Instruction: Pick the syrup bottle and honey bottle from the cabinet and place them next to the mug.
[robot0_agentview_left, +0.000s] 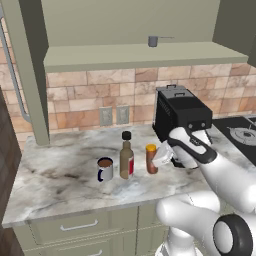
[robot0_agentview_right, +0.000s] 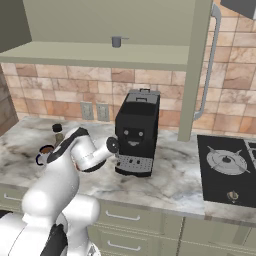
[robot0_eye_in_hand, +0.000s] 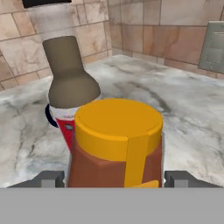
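On the marble counter (robot0_agentview_left: 60, 175) stands the white and blue mug (robot0_agentview_left: 105, 169) with brown liquid. The tall brown syrup bottle (robot0_agentview_left: 126, 157) is upright just right of it. Right of that is the squat amber honey bottle (robot0_agentview_left: 151, 159), upright with its base at the counter. My gripper (robot0_agentview_left: 160, 156) reaches it from the right. In the hand view the honey bottle (robot0_eye_in_hand: 118, 144) sits between the fingertips (robot0_eye_in_hand: 49, 178), which lie against its sides, so my gripper (robot0_eye_in_hand: 114, 178) is shut on it. The syrup bottle (robot0_eye_in_hand: 68, 83) rises behind. The cabinet shelf (robot0_agentview_left: 140, 56) is overhead.
A black coffee machine (robot0_agentview_left: 180, 115) stands close behind my hand, and a stove top (robot0_agentview_left: 242, 135) lies to the right. A small grey measuring cup (robot0_agentview_left: 153, 41) sits on the cabinet shelf. Wall outlets (robot0_agentview_left: 114, 116) are on the tiled backsplash. Drawer fronts (robot0_agentview_left: 80, 227) run below the counter.
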